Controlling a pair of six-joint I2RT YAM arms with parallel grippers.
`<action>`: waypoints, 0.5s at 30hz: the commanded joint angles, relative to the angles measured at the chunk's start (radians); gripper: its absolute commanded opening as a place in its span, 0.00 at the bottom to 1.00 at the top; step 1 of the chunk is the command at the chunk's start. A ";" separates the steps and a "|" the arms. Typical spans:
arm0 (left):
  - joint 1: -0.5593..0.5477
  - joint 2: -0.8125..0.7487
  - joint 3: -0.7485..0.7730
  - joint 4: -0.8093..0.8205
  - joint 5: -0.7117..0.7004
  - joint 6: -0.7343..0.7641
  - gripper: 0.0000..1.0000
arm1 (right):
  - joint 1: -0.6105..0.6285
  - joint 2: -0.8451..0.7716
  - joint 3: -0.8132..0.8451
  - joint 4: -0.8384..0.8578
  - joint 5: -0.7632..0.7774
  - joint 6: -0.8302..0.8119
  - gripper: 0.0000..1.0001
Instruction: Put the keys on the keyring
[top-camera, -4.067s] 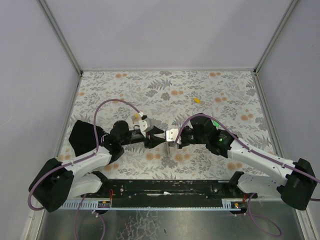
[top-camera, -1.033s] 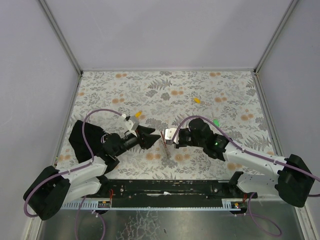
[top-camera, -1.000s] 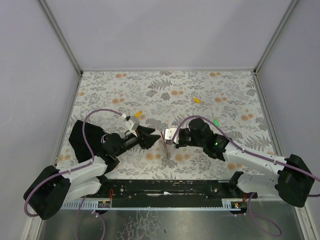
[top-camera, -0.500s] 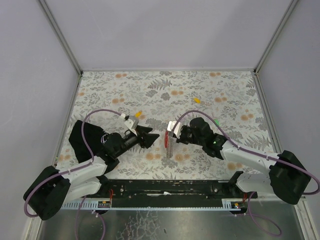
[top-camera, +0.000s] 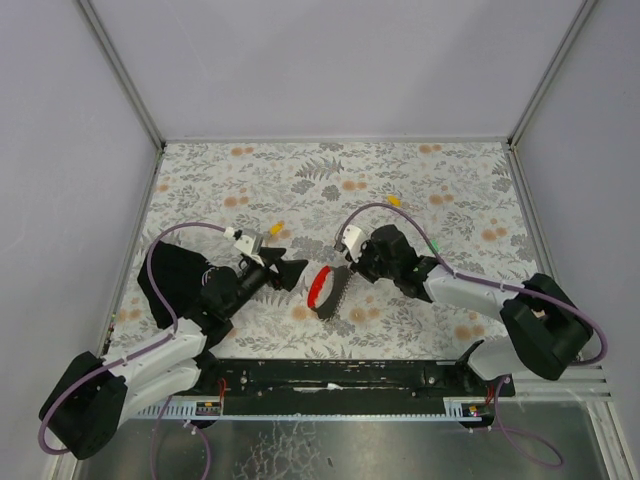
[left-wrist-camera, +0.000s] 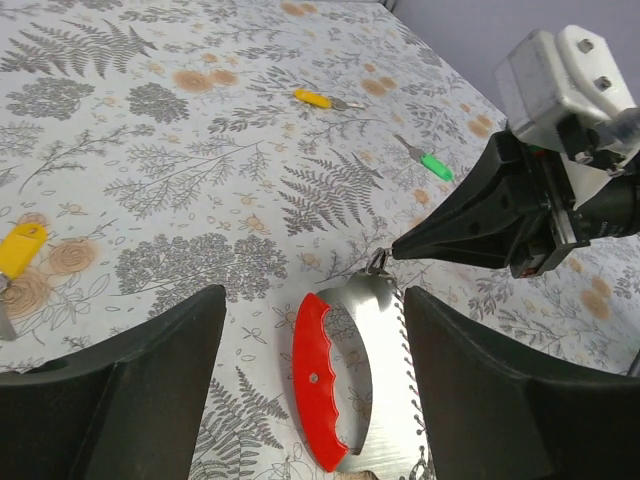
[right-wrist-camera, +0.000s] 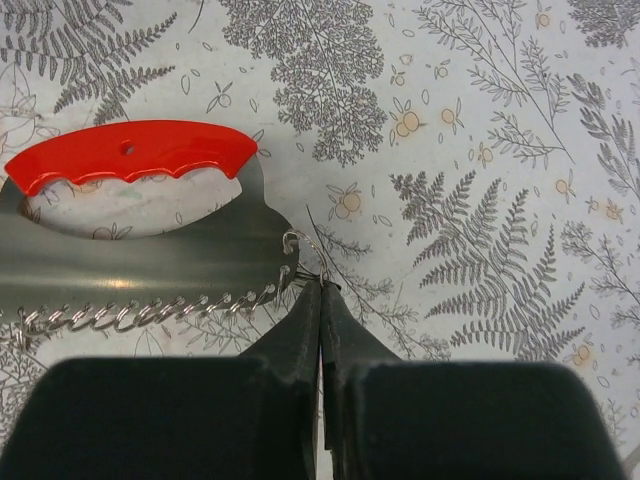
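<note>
The keyring (top-camera: 325, 290), a red loop on a flat grey fan-shaped piece, hangs tilted over the table's near middle. It also shows in the left wrist view (left-wrist-camera: 320, 385) and the right wrist view (right-wrist-camera: 150, 250). My right gripper (top-camera: 346, 268) is shut on the thin wire hook at the grey piece's end (right-wrist-camera: 321, 288). My left gripper (top-camera: 288, 272) is open and empty, its jaws either side of the keyring (left-wrist-camera: 312, 300) but set back from it. A yellow key (top-camera: 277, 229), an orange key (top-camera: 395, 200) and a green key (top-camera: 433, 245) lie loose. The black-headed key is out of view.
The yellow key (left-wrist-camera: 20, 248) lies just behind my left gripper. The orange key (left-wrist-camera: 312, 98) and the green key (left-wrist-camera: 432, 164) lie further back. My right gripper (left-wrist-camera: 470, 220) is seen from the left wrist. Grey walls enclose the table on three sides.
My right gripper has swung the keyring from edge-on to face-on, with the red loop to the left, and has moved back. My left gripper has drawn back left, away from the right gripper.
</note>
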 joint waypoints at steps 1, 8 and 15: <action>0.011 -0.039 -0.011 -0.037 -0.067 0.010 0.72 | -0.004 0.063 0.101 0.011 -0.042 0.057 0.00; 0.012 -0.046 -0.011 -0.058 -0.098 -0.007 0.81 | -0.012 0.142 0.122 -0.021 0.099 0.113 0.00; 0.012 -0.067 0.021 -0.137 -0.141 -0.032 1.00 | -0.069 0.138 0.102 -0.008 0.188 0.187 0.00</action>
